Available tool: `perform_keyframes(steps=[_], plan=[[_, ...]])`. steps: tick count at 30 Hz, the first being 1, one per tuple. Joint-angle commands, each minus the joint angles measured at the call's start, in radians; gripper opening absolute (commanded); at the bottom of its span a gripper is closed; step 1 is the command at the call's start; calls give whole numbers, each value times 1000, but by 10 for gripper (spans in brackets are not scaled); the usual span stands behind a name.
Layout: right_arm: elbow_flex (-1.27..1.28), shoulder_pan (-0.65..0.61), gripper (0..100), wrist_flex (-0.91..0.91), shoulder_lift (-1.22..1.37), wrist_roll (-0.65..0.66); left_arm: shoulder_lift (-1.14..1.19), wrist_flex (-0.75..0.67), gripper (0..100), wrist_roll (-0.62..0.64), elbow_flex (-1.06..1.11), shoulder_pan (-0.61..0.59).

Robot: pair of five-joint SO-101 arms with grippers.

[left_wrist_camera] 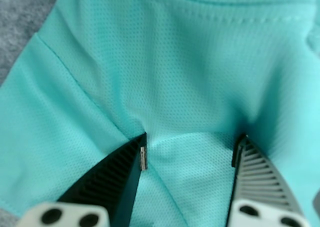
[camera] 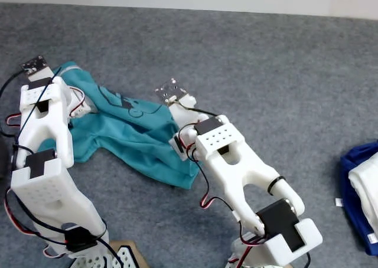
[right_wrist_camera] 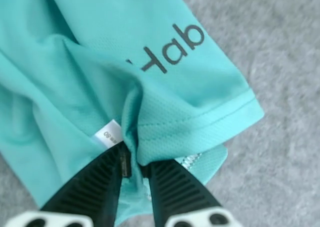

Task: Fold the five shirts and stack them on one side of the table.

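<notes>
High view: fixed, steeply downward over the table (camera: 277, 61). Wrist views: close behind left gripper (left_wrist_camera: 191, 154) and right gripper (right_wrist_camera: 136, 168), facing the teal shirt (camera: 133, 132), shared by all.

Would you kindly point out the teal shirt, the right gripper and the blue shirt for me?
teal shirt (camera: 136, 135): high view, middle of its crumpled fabric.
right gripper (right_wrist_camera: 135, 164): right wrist view, midway between its fingertips, pinched on a fold.
blue shirt (camera: 348, 185): high view, its dark outer edge.
</notes>
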Motion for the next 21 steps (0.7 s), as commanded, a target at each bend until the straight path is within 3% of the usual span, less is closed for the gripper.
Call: perform_keyframes(steps=[1,8,13,21], plan=[[-2,-8,9,41,-48,-3,-7,-12,291,3,-36,16],[-15,-10,14,41,-50,38,-7,-12,291,3,-36,16],[-59,-10,106,44,-50,38,-7,-12,291,3,-36,16],[-97,-16,8,45,-50,32,-5,-12,291,3,-36,16]])
